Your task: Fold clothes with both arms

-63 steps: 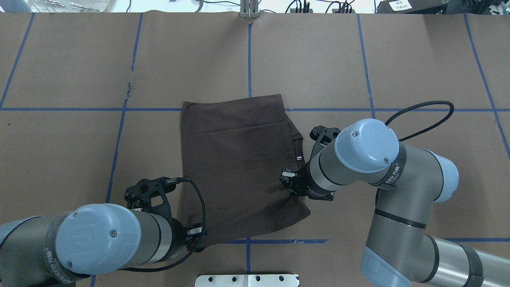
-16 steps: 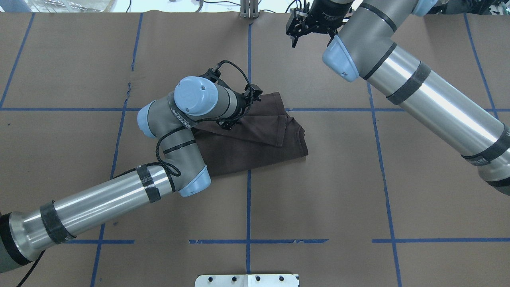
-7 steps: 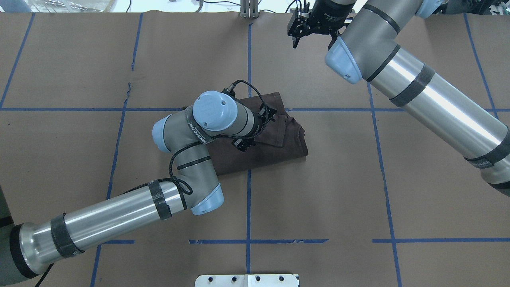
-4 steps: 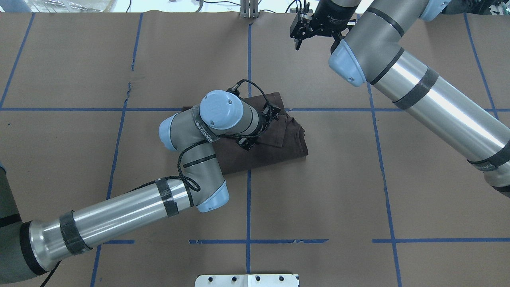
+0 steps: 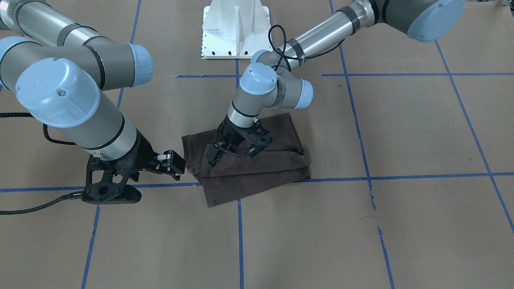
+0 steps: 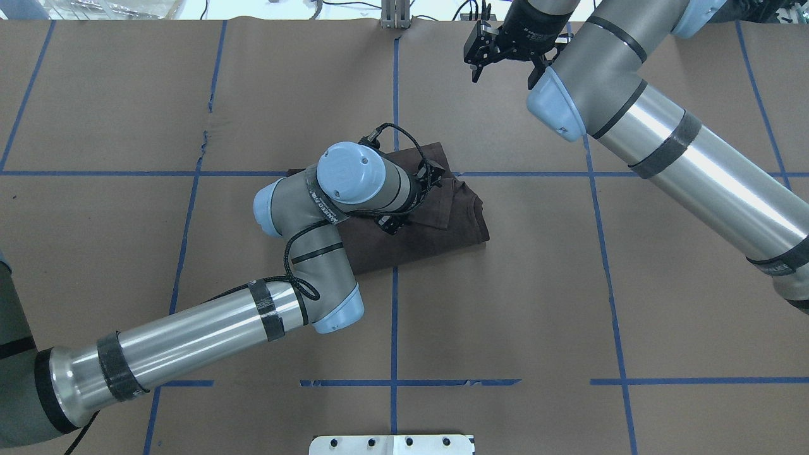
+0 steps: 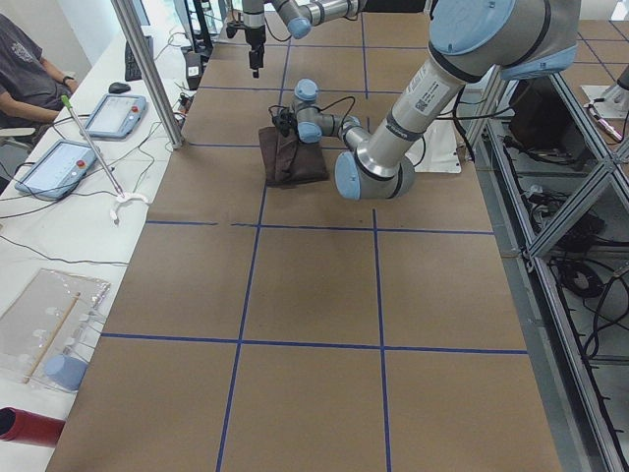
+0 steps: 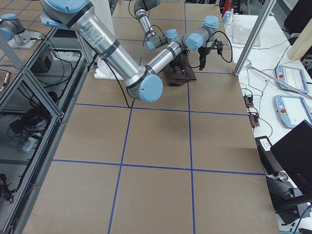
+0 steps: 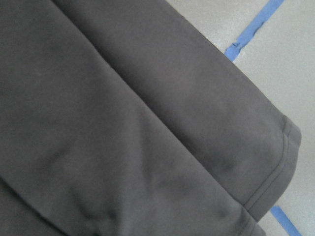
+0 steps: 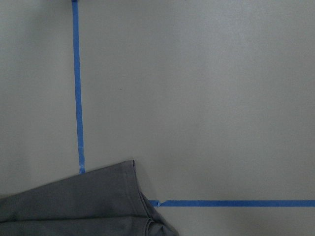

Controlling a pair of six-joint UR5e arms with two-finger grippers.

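T-shirt [image 6: 442, 221] lay folded on middle of brown tabletop [image 6: 505, 284] crossed by blue tape [image 6: 394, 328]. Close over it hung left fingers [image 6: 390, 225]; right fingers [image 6: 474, 71] well apart near far edge; right ones spread; left ones spread or pressed, could not tell. Only left-end view showed seated person [image 7: 25, 59].

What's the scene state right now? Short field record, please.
garment: T-shirt, dark brown, folded into a compact stack, layers slightly offset
surface: table, brown paper with a blue tape grid
left gripper: down on the T-shirt's top layer; cannot tell whether open or shut
right gripper: raised, clear of the T-shirt, toward the table's far edge; looks open, holding nothing
contact: only the left gripper is at the T-shirt
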